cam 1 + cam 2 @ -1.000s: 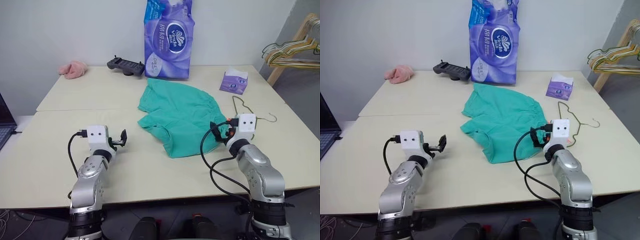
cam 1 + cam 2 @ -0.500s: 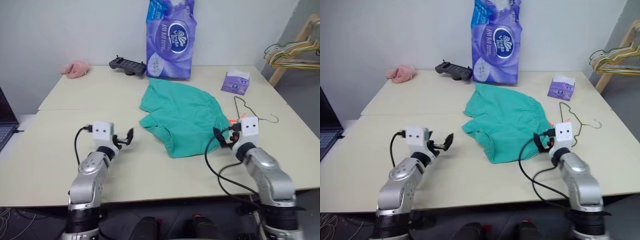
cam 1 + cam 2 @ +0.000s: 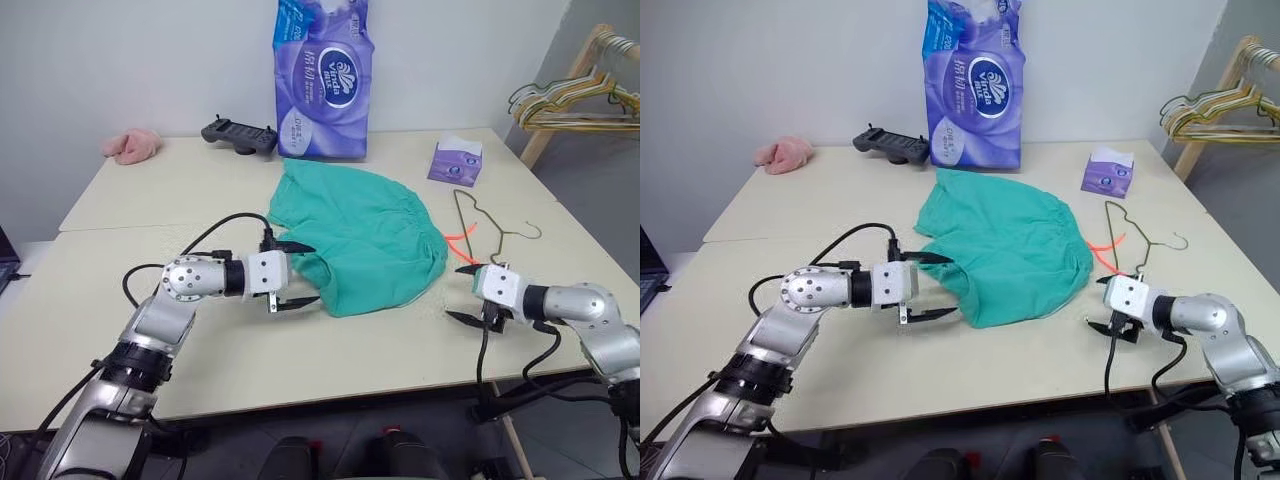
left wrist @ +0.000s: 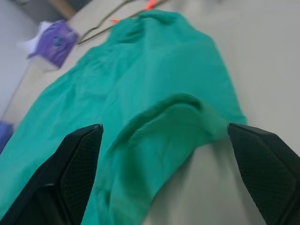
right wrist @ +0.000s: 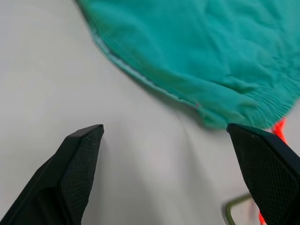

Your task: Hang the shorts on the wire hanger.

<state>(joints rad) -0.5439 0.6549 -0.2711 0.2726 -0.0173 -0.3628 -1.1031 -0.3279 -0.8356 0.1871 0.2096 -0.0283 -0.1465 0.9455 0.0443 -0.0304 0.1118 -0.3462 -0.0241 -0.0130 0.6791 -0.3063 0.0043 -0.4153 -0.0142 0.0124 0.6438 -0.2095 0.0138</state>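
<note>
- A pair of teal-green shorts [image 3: 355,238] lies spread flat on a pale table [image 3: 120,330]; every place below is given relative to the shorts.
- The shorts' gathered waistband faces the robot's right, with an orange tag [image 3: 456,240] sticking out just beside it.
- A thin wire hanger [image 3: 478,222] lies flat on the table just to the right of the shorts, beyond the tag, its hook pointing away from them.
- The left gripper [image 3: 296,274] sits at the shorts' left near edge, pointing toward them, fingers spread wide with a folded leg hem between them; whether they touch the fabric is unclear.
- The right gripper [image 3: 465,293] hovers low off the shorts' right near corner, fingers spread wide, holding nothing.
- Behind the shorts stands a tall purple pack of tissue paper [image 3: 319,78].
- A black controller [image 3: 238,134] lies behind and to the left.
- A small pink cloth [image 3: 130,146] lies farther left.
- A small purple tissue box [image 3: 455,162] sits behind and to the right.
</note>
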